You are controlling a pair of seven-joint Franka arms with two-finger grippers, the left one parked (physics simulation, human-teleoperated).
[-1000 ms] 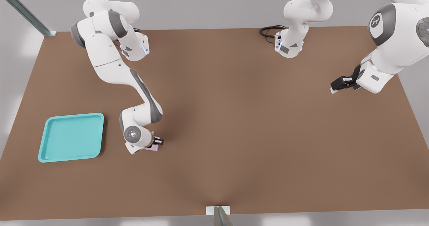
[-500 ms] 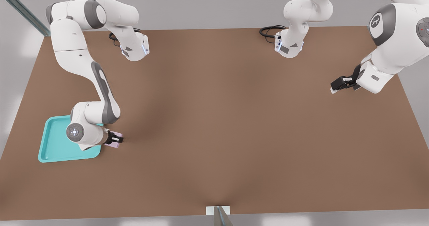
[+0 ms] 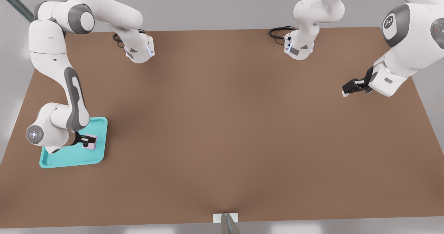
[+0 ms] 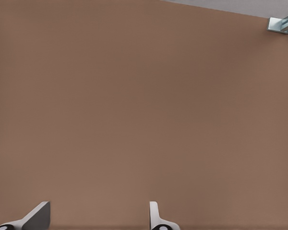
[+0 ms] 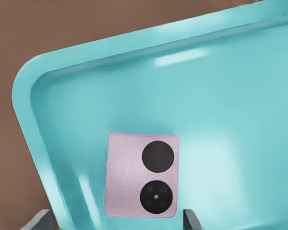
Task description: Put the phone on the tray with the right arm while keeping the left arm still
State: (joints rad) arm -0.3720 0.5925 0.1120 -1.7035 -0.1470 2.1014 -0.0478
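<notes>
Half a second ago my gripper (image 3: 85, 142) was hanging just past the tray's (image 3: 71, 159) edge toward the front view's right, phone (image 3: 91, 142) over bare table (image 3: 242, 123). Now I've swung toward the front view's left and the phone sits over the tray's turquoise floor, in the part nearest that right-hand rim. A second back I was further out still, well off the tray.

In the wrist view the phone (image 5: 141, 175) lies flat-on, lenses facing up, with one rounded tray corner (image 5: 26, 91) nearby. My two fingertips (image 5: 38, 221) stand a bit wider than the phone, not pressing its sides, so the grip looks loosened.

Nothing else is on the tray, and nothing blocks it. The other arm (image 3: 399, 43) is parked well apart; its grey cap has a white logo, no readable text.
</notes>
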